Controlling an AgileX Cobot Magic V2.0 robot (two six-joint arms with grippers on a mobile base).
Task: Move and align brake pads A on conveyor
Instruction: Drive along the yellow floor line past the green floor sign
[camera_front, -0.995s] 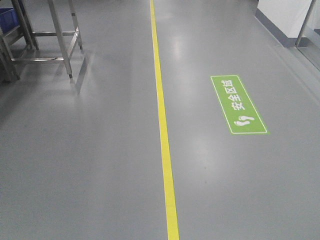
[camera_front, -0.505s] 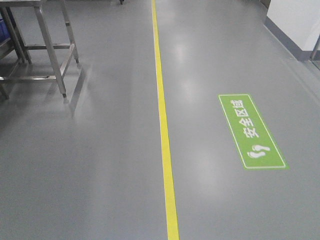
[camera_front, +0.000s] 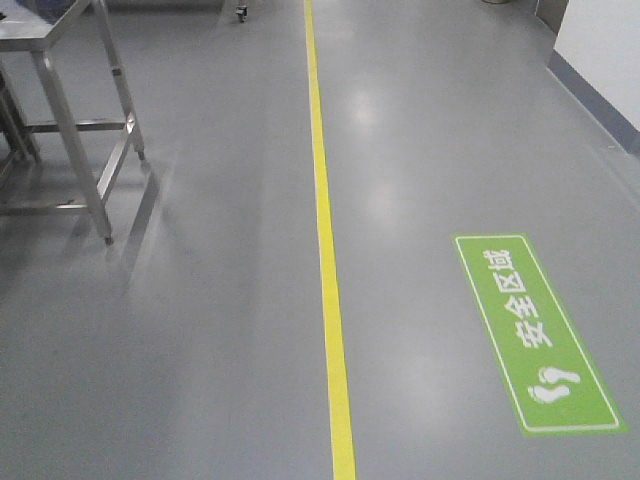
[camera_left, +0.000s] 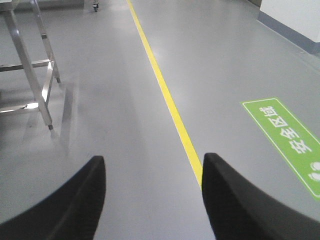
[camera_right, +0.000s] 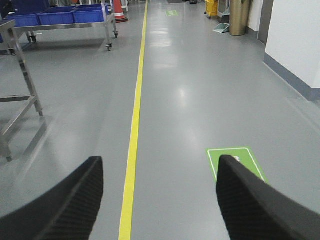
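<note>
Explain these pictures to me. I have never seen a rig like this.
This is a two-armed robot on a wheeled base. One picture looks forward from its body; the other two come from cameras on its wrists. The dark shapes at the bottom are the fingers of the left gripper and the right gripper, both open and holding nothing. Ahead lies grey floor with a yellow line, a green sign and a steel table frame. Blue bins stand farther off. No brake pads or conveyor show.

yellow floor line (camera_front: 325, 250) | green floor sign (camera_front: 538, 335) | steel table frame (camera_front: 72, 140) | blue bins (camera_right: 55, 16)
</note>
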